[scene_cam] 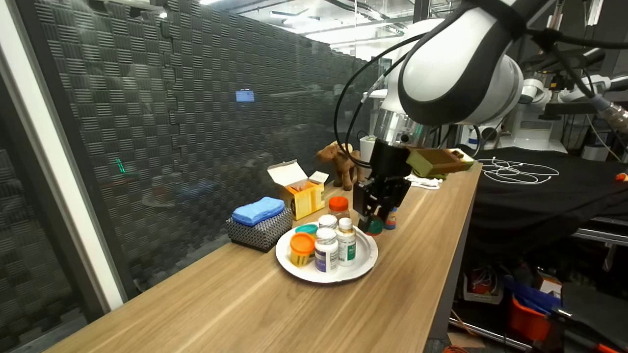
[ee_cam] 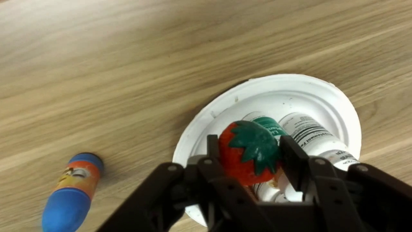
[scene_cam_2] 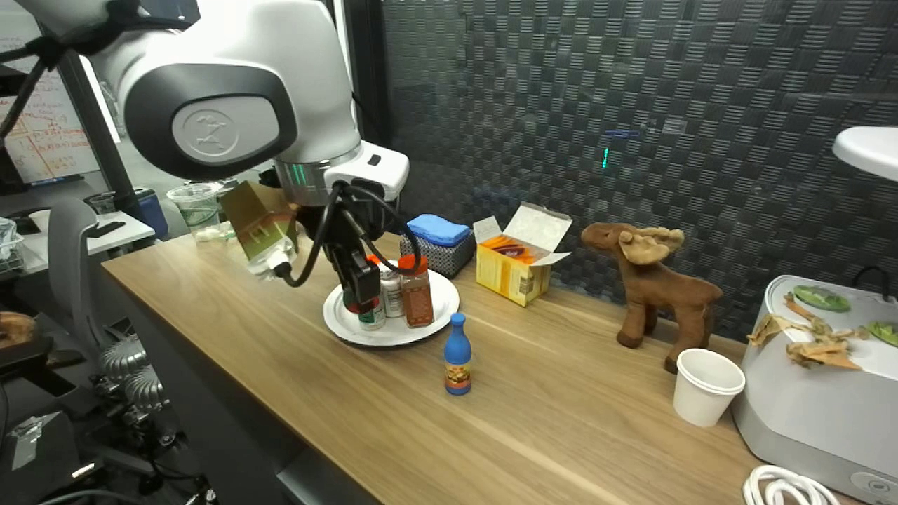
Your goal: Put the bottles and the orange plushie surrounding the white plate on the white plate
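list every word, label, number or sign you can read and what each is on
"Supplement Fa", cut off: black-printed white bottle
"Plan", ending unclear: green-labelled bottle
Everything else is too small or blurred to read: white cap, blue bottle, yellow carton, whiteboard, arm emblem.

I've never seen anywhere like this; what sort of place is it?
Probably a robotics lab: a robot arm hangs over a wooden counter, dark textured panels stand behind it, and a whiteboard carries red writing.

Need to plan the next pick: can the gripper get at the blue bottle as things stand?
Probably not yet: the gripper is closed on a round orange-red thing. Otherwise the blue bottle looks reachable, upright and apart from the white plate.
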Robot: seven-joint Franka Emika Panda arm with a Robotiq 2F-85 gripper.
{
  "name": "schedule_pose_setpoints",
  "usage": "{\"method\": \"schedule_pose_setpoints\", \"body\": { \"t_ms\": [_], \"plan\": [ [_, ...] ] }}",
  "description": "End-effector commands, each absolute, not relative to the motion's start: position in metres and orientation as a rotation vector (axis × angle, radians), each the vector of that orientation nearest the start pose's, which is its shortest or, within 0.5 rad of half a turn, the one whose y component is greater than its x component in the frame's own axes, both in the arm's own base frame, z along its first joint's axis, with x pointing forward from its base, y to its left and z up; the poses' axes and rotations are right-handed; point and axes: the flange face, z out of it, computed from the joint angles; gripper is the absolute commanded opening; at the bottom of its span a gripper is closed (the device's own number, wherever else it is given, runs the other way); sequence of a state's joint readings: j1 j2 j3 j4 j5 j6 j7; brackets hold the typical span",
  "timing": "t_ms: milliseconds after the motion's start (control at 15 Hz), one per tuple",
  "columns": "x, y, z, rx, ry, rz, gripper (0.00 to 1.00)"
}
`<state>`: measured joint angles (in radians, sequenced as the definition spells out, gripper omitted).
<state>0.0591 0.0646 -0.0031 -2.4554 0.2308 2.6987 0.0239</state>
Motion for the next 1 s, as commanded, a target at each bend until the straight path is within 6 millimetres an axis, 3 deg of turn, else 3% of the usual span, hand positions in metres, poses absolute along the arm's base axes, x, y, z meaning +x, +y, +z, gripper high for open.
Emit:
{"method": "schedule_pose_setpoints", "body": {
  "t_ms": [0,333,933],
  "plan": [
    [0.509,0.005,0.286,-2.955,0.24,-0.319,0.25],
    [0.515,-0.007,0.274,-2.912,0.245,-0.291,0.25],
    [0.527,-0.002,0.251,-2.876,0.211,-0.207,0.25]
  ]
}}
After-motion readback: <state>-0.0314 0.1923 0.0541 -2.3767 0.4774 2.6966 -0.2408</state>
